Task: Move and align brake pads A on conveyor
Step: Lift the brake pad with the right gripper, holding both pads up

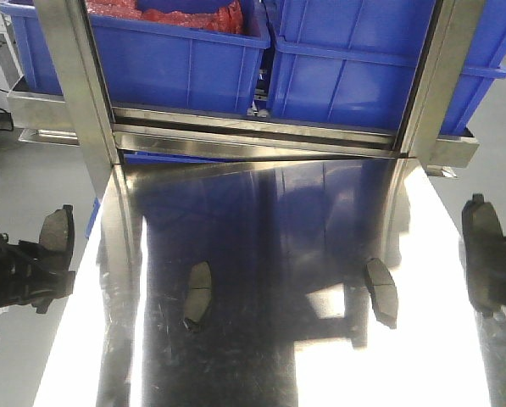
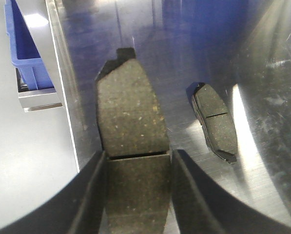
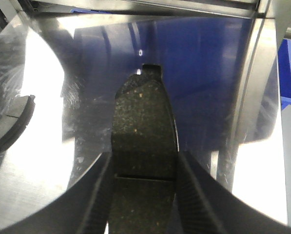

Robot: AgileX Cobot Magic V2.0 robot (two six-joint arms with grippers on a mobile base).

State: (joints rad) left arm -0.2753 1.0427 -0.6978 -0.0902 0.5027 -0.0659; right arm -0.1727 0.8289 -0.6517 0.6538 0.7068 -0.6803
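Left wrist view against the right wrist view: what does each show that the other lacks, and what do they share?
Left wrist view only: the left claw shut on a dark grey curved brake pad, with a whole loose pad lying to its right. Right wrist view only: the right claw shut on another grooved pad, with a cropped loose pad at the left edge. Both: a pad held over the shiny steel tabletop.
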